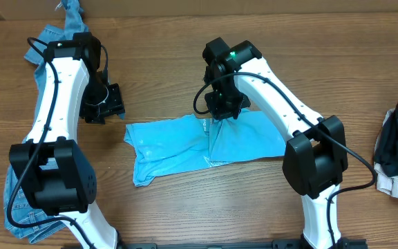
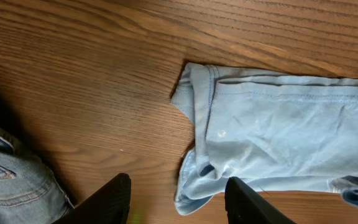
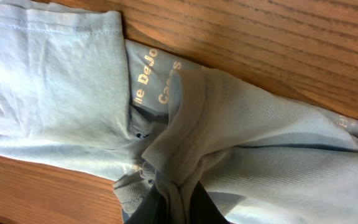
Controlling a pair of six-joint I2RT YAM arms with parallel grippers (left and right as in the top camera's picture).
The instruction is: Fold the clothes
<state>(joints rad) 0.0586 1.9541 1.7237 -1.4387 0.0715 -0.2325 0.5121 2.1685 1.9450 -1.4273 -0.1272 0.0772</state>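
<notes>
1. Overhead, your tabletop [image 1: 185,200] carries the light blue shirt [image 1: 171,149] at its middle, partly folded, between both arms.
2. Jeans [image 2: 11,180] lie along the left edge, apart from the shirt.
3. Your right gripper [image 3: 178,208] pinches a bunched fold at the shirt's middle.
4. Your left gripper [image 2: 178,196] hangs open near the shirt's left edge, holding nothing.

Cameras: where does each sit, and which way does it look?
Overhead: above the table, looking down on T-shirt, jeans, left arm, right arm.
Left wrist: on the left arm, looking past its open fingers at the T-shirt's edge.
Right wrist: on the right arm, close over the T-shirt pinched in its fingers.
Shared: all show the T-shirt.
</notes>
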